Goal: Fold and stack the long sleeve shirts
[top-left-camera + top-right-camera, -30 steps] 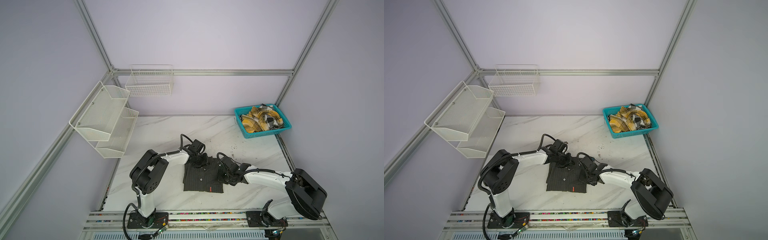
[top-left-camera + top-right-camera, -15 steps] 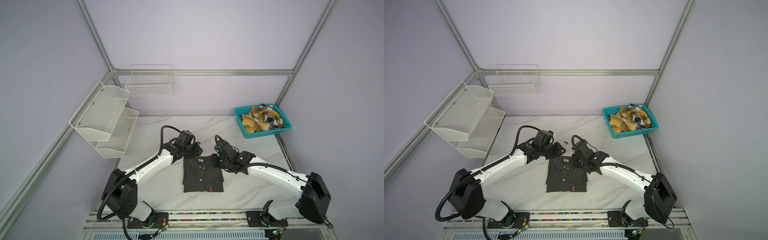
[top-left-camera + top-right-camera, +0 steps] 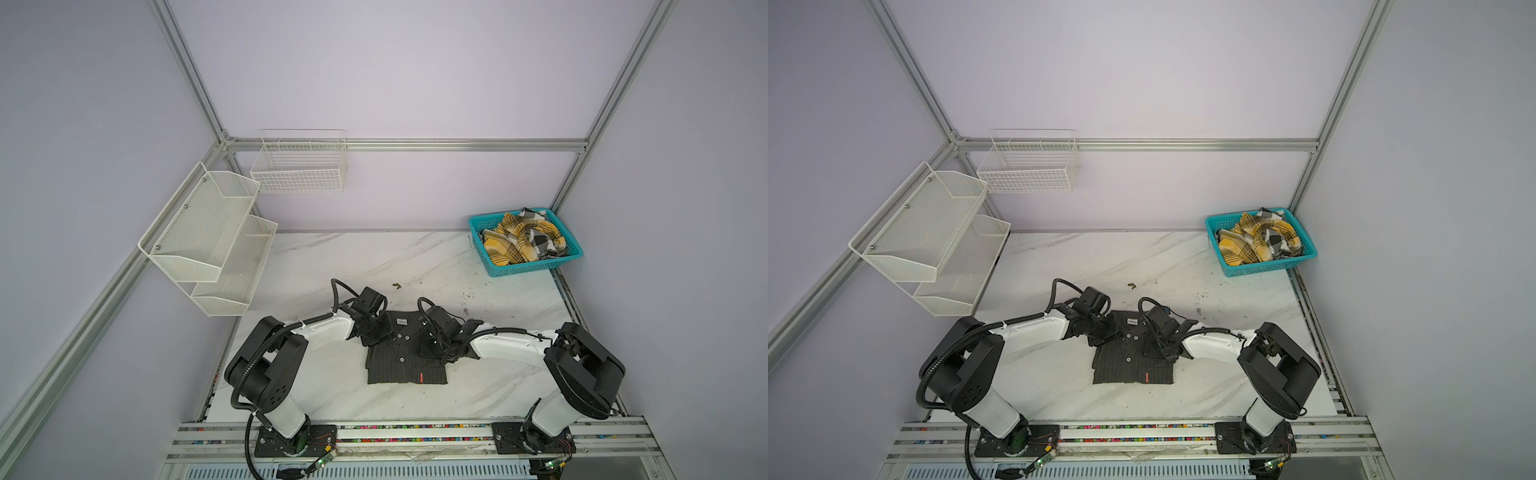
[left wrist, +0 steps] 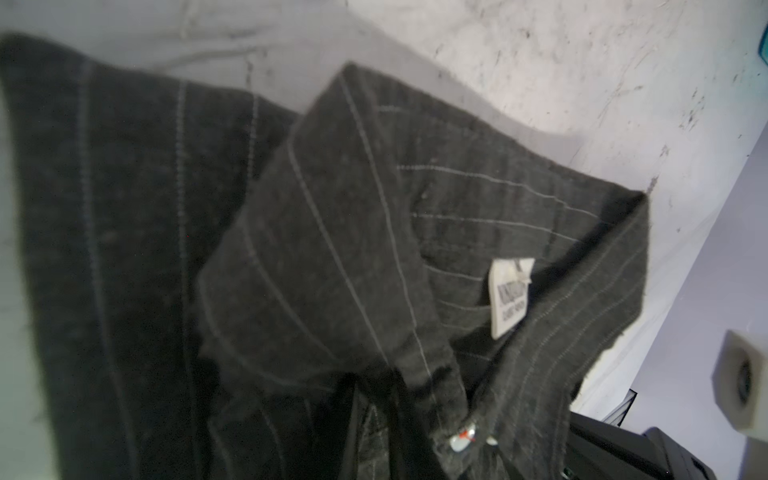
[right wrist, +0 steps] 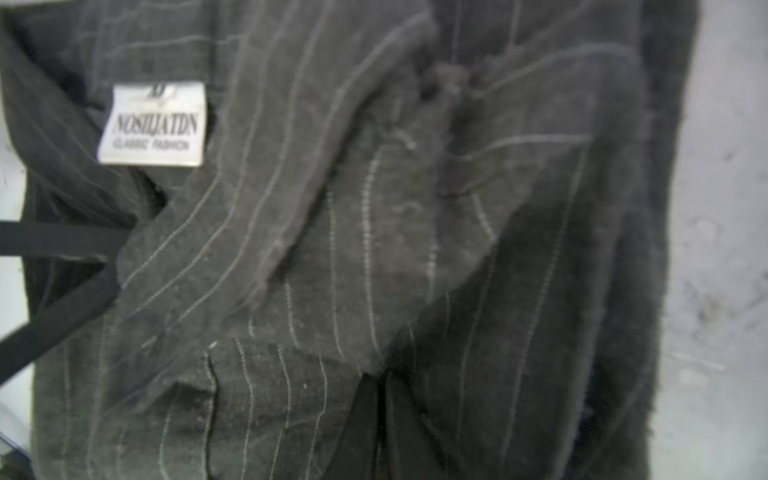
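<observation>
**Top views: dark pinstriped shirt (image 3: 405, 361) folded, both arms on it**

It lies on the marble table (image 3: 332, 257), collar toward the back wall. The left gripper (image 3: 375, 337) is at its left shoulder; spread or closed, cannot tell. The right gripper (image 3: 431, 350) is at the right shoulder, fingers pressed together. The plaid shirt (image 3: 523, 239) lies crumpled in the teal basket (image 3: 525, 271), far right corner.

Pale lilac walls (image 3: 415, 75), aluminium rails (image 3: 415, 144), white marble tabletop (image 3: 332, 257); a 2-tier mesh shelf (image 3: 208, 237) and wire basket (image 3: 299, 166) hang wall-mounted.
</observation>
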Available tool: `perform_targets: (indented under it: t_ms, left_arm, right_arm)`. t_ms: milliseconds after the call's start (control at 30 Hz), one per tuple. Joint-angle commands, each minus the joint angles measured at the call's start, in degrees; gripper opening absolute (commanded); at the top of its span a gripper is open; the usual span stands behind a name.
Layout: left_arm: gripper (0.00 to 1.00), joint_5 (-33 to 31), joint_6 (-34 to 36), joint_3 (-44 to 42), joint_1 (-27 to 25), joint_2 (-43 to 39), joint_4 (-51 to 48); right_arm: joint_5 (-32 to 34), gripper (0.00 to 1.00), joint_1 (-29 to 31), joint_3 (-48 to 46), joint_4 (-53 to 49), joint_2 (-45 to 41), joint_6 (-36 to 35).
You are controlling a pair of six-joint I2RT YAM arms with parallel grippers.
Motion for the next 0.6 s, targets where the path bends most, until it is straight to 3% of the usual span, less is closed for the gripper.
perform_targets:
  t_ms: [0, 67, 167, 333, 467, 567]
  left_arm:
    - [0.16, 2.3, 0.0, -1.8, 0.3, -0.3, 3.1]
    - [0.21, 1.3, 0.1, -1.3, 0.2, -3.2, 1.8]
    - [0.40, -2.9, 1.7, 2.3, 0.3, -9.4, -5.3]
    - [0.66, -12.5, 3.9, 8.4, 2.4, -22.7, -18.6]
    - [0.72, -14.9, 5.8, 4.8, 6.8, -32.9, -21.9]
    - [0.74, -12.7, 6.3, 1.0, 9.8, -37.8, -25.1]
  right_arm:
    - [1.6, 0.08, 0.2, 1.2, -3.9, 0.1, -0.1]
    - [2.8, 0.13, 0.4, 3.4, -6.7, -4.0, 0.0]
    - [4.4, 0.21, 0.4, 6.3, -11.4, -9.4, -1.2]
    - [5.2, 0.25, 0.5, 8.1, -18.3, -14.7, -2.4]
    - [3.4, 0.29, 0.5, 8.7, -17.2, -18.6, -2.2]
    - [1.7, 0.30, 0.5, 12.2, -15.1, -15.5, -2.9]
